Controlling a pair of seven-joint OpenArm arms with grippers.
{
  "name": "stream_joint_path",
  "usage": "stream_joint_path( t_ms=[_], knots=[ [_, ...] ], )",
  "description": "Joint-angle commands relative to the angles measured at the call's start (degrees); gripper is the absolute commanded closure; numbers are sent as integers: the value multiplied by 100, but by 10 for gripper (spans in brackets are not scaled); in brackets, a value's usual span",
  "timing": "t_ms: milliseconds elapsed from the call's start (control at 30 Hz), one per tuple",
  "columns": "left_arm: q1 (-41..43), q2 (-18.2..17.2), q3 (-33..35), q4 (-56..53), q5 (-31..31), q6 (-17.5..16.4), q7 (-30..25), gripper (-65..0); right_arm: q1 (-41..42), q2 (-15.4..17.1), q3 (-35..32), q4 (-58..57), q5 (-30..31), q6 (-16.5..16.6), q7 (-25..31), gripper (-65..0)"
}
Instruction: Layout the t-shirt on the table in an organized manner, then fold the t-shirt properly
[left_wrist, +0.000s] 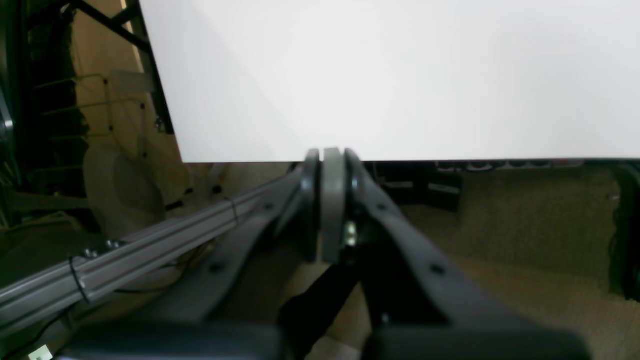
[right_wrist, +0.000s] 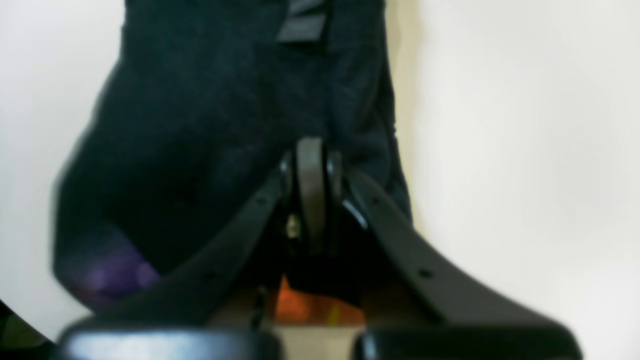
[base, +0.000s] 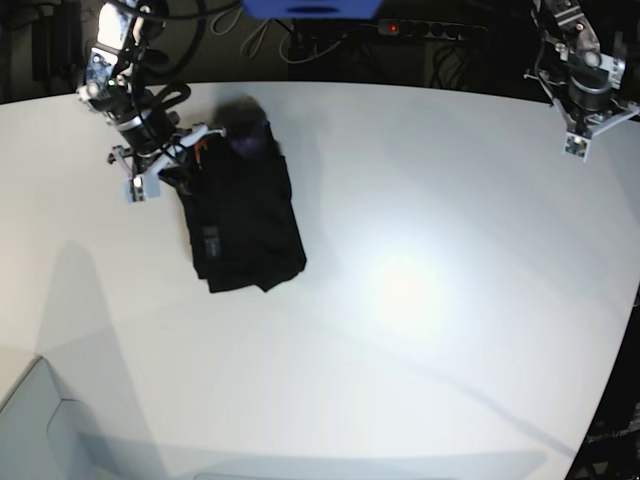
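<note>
Right wrist view shows the right gripper (right_wrist: 311, 165) with its jaws pressed together over dark cloth, pinching the t-shirt (right_wrist: 210, 130) close to its neck, where an orange patch (right_wrist: 300, 305) glows just under the fingers; that grip near the collar is probably chosen because it gives a firm edge from which the bunched cloth can be drawn out flat. From the base view the same gripper (base: 178, 150) sits at the upper end of the shirt (base: 245, 225), near the table's (base: 420, 330) far edge on the picture's left, and the garment lies below it as a compact, crumpled dark bundle, roughly oblong, folded on itself with no sleeve clearly spread. A smear of purple print (right_wrist: 115, 272) shows at the lower left of the wrist picture and again at the bundle's top in the base view; a small pale tag (right_wrist: 300, 25) sits further down the cloth. The shirt is black, soft and limp, so it looks likely to drag and fold instead of sliding as one piece. The left gripper (left_wrist: 330, 160) hangs closed on nothing, just over the table's (left_wrist: 400, 75) edge and well apart from the shirt, seemingly parked out of the way until a second hold is needed; laying out looks barely begun.
</note>
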Motion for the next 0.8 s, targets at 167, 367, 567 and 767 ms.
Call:
stream_joint_path(
  t_ms=[167,367,567,767],
  knots=[
    [8,-58,-16,89,8,33,-44,-12,-63,29,792,922,790,38,146,0],
    [8,-23,-7,72,8,33,-44,-12,69,249,1249,113,782,38,146,0],
    [8,3,11,72,8,33,-44,-12,60,372,1134,-845,782,38,155,0],
    [61,3,-7,72,8,33,-44,-12,-115,363,748,-863,782,38,182,0]
  ],
)
